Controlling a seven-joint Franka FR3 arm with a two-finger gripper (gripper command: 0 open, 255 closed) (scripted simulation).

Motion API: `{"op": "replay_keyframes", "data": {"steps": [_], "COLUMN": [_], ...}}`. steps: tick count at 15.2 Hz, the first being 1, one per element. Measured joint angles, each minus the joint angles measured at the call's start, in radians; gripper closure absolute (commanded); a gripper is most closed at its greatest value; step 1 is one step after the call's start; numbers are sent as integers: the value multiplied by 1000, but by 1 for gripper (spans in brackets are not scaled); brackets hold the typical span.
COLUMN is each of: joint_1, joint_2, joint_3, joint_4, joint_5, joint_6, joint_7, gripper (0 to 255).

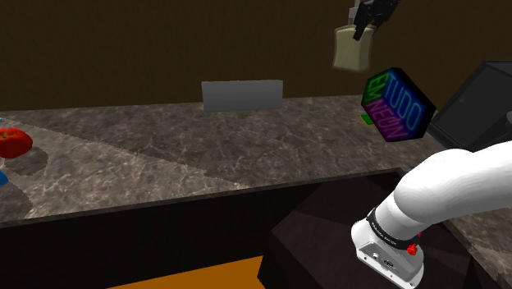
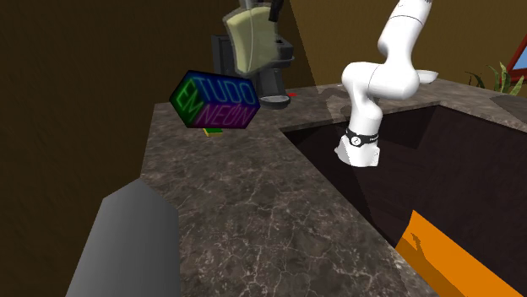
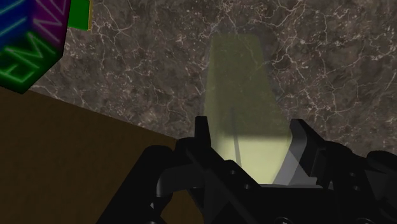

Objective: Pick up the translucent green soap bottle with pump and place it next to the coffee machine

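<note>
Clasping the pale green, see-through soap bottle (image 3: 245, 95) near its top, the gripper (image 3: 253, 147) had its two black fingers (image 3: 202, 135) pressed against the bottle's sides, partly closed around it. The bottle hung below the gripper in the air, clear of the dark marbled bench (image 3: 331, 70) beneath it. Near it and lower down was a tilted black cube (image 1: 400, 105) with neon lettering, a flat green thing (image 1: 363, 120) at its lower edge. In the second exterior view the bottle hung in front of the dark coffee machine (image 2: 274, 84), which stood on the bench behind the cube. Farther along the bench, against the brown wall (image 1: 123, 49), stood a grey box (image 1: 243, 94), well apart from the rest.
</note>
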State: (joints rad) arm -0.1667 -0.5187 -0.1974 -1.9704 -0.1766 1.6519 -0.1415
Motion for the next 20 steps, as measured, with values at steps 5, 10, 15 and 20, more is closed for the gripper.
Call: {"op": "replay_keyframes", "data": {"steps": [5, 10, 15, 20], "joint_1": [3, 6, 8, 10], "joint_2": [31, 64, 105, 153], "joint_3": [1, 4, 3, 0], "joint_4": [99, 198, 309, 423], "joint_5": [6, 12, 18, 25], "joint_6": [-67, -134, -203, -269], "joint_7": [-10, -17, -29, -40], "gripper": [255, 255, 255, 255]}}
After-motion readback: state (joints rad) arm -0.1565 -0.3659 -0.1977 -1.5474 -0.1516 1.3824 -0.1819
